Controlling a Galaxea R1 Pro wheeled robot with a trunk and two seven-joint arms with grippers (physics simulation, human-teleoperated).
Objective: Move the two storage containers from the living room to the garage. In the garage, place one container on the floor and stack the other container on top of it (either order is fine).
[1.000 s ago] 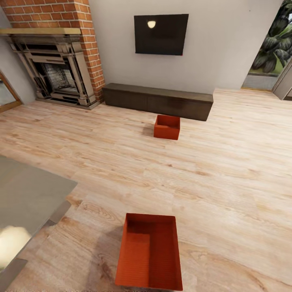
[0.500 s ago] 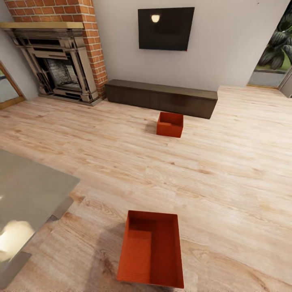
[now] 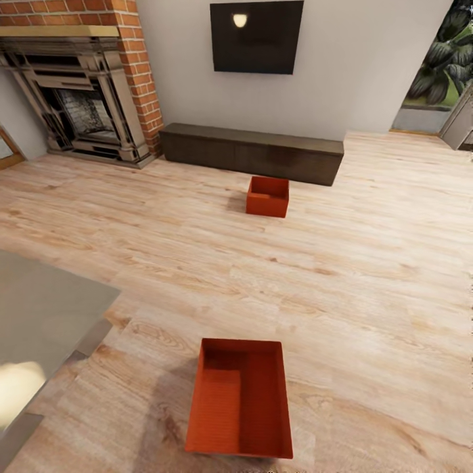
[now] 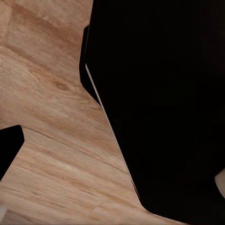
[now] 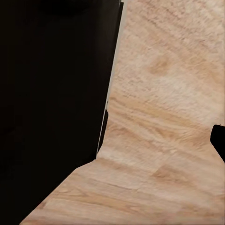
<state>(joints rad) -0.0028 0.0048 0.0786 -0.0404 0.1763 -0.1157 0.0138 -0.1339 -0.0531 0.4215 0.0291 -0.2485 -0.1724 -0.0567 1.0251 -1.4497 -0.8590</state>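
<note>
two orange-red storage containers sit on the light wood plank floor of the living room. the near container lies close before the robot, open side up; the far container rests well apart from it, just in front of the long dark bench. behind stand the brick fireplace and wall tv. a grey tabletop edges in at the left; wide bare planks lie between the bins. both wrist views show dark robot body over planks, so i cannot tell how either gripper's fingers stand.
</note>
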